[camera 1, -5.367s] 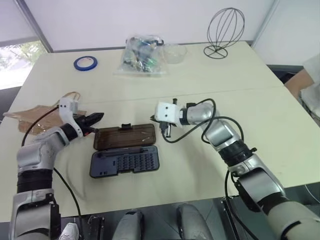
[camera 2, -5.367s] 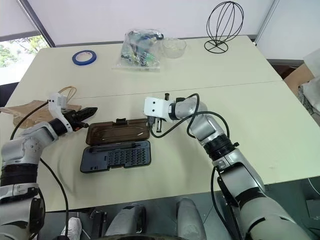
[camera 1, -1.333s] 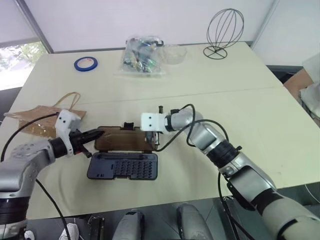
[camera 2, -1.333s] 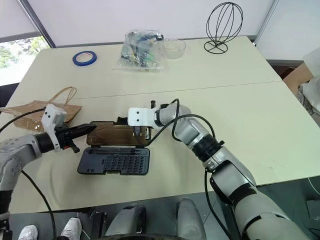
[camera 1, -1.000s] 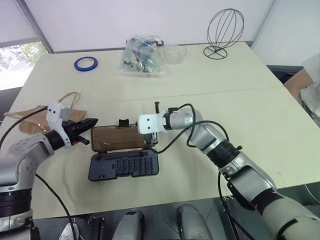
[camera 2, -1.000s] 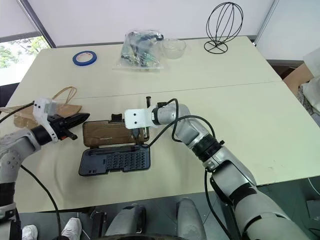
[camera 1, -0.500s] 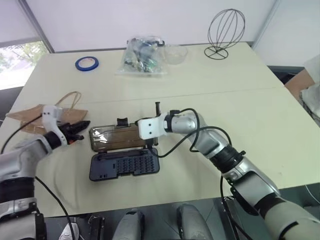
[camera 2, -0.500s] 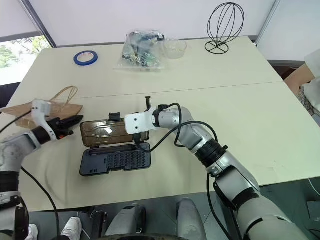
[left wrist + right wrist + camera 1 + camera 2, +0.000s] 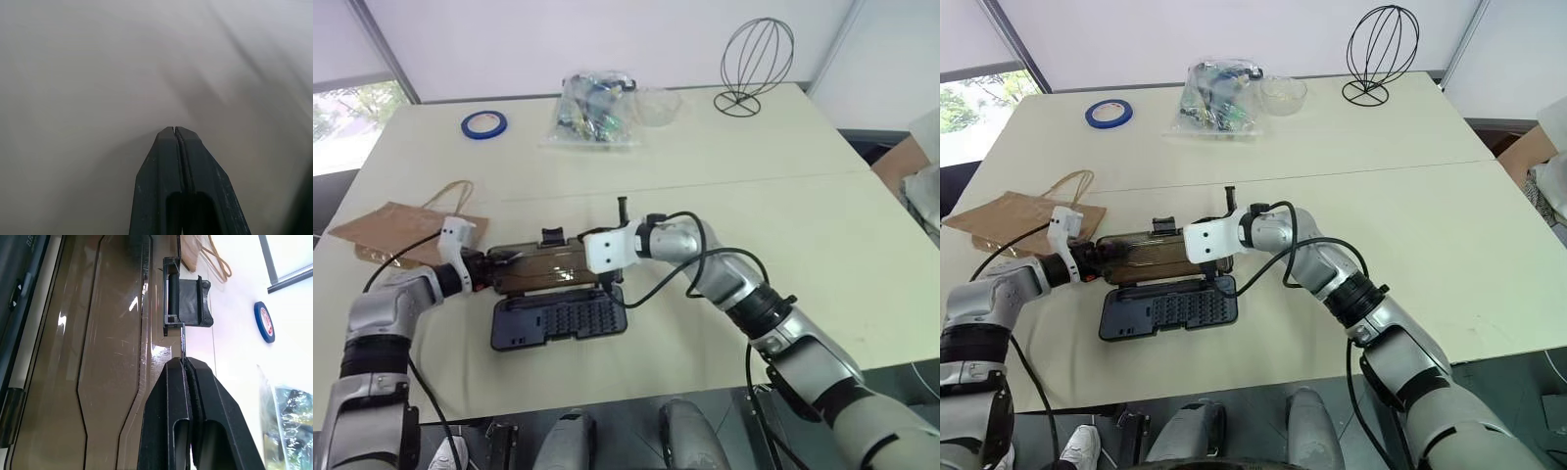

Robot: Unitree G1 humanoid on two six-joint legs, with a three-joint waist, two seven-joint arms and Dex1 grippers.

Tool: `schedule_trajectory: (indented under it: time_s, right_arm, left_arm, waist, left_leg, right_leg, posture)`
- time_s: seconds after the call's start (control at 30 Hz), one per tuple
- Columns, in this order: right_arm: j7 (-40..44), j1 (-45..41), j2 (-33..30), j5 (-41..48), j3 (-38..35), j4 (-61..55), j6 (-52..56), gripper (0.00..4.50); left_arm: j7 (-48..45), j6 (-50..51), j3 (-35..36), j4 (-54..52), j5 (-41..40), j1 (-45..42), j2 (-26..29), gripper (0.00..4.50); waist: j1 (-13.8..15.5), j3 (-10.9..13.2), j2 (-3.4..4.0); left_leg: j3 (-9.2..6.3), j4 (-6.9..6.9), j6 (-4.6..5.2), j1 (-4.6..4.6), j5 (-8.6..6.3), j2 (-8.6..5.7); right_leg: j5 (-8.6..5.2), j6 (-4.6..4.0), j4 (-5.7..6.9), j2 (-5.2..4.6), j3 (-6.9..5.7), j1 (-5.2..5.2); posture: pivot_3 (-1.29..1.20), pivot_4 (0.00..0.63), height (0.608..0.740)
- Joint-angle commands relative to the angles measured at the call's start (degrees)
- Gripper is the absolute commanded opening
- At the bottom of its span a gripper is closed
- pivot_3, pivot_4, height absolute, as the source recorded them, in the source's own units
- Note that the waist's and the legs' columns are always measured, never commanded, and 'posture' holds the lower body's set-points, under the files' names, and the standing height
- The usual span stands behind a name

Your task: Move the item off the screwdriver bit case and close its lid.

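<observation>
Compared with a second ago, the smoky translucent brown plastic lid (image 9: 548, 268) is tilted up from the table, and the left gripper (image 9: 497, 264) has come against its left end, fingers pressed together. The right gripper (image 9: 185, 363), also clenched, touches the lid's edge beside the black latch (image 9: 188, 301). The flat dark case with blue-grey bit tray (image 9: 558, 317) lies open below. The flat brown kraft paper bag (image 9: 1018, 217) rests to the left, off the case. Part of a word, "ELEC", is readable on the dark case.

Cream table (image 9: 803, 196), paper bag (image 9: 396, 223), open bit case (image 9: 558, 318), tape roll (image 9: 482, 124), plastic bag (image 9: 590, 110), wire stand (image 9: 754, 59)
</observation>
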Motion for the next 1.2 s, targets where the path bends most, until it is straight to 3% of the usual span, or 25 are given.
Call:
schedule_trajectory:
  time_s: [0.03, 0.53, 0.63, 0.87, 1.2]
  right_arm:
    - [-1.26, -0.96, -0.15, -0.3, -2.87, -2.65, -0.78, 0.01]
    - [-0.49, -1.06, -2.11, -1.93, -4.61, -2.45, 0.54, 0.01]
    - [0.77, -1.19, -3.14, -1.76, -5.43, -3.48, 2.97, 0.84]
    - [4.51, 0.49, -5.0, -1.32, -5.48, -6.73, 5.49, 4.29]
    - [12.55, -0.99, -9.47, 3.64, -11.18, -12.46, 14.89, 4.41]
  left_arm:
    - [-4.58, 2.55, -1.74, -4.32, -1.16, 1.23, 1.52, 0.0]
    - [-5.68, 3.91, 0.85, -8.8, -1.76, 2.68, 3.21, 0.0]
    - [-5.62, 3.82, 0.92, -9.47, -1.8, 2.56, 3.05, 0.0]
    - [-5.22, 3.32, 0.63, -9.04, -1.37, 1.52, 2.55, 0.0]
    - [-5.67, 4.21, 0.46, -11.0, -1.92, 1.0, 2.87, 0.0]
  waist:
    - [-0.06, 0.0, 0.0]
    - [0.02, 0.0, 0.0]
    - [0.04, 0.0, 0.0]
    - [0.01, 0.0, 0.0]
    - [0.17, 0.0, 0.0]
  left_leg:
    - [0.0, 0.0, 0.0, 0.0, 0.0, 0.0]
    - [-0.01, 0.02, 0.0, -0.01, 0.0, 0.01]
    - [-0.01, 0.02, 0.0, -0.01, 0.0, 0.01]
    - [-0.01, 0.02, 0.01, -0.03, 0.0, 0.01]
    - [0.0, 0.08, 0.03, -0.06, -0.01, 0.0]
  right_leg:
    - [0.0, 0.0, 0.0, 0.0, 0.0, 0.0]
    - [0.0, 0.0, 0.0, 0.0, 0.01, 0.0]
    - [0.0, 0.0, 0.0, 0.0, 0.0, 0.0]
    - [0.0, 0.0, 0.0, 0.01, 0.0, 0.0]
    - [0.0, 0.0, 0.0, 0.0, 0.0, 0.0]
  posture:
    - [0.0, 0.15, 0.74]
    - [0.0, 0.15, 0.74]
    - [0.0, 0.15, 0.74]
    - [0.0, 0.15, 0.74]
    - [0.0, 0.15, 0.74]
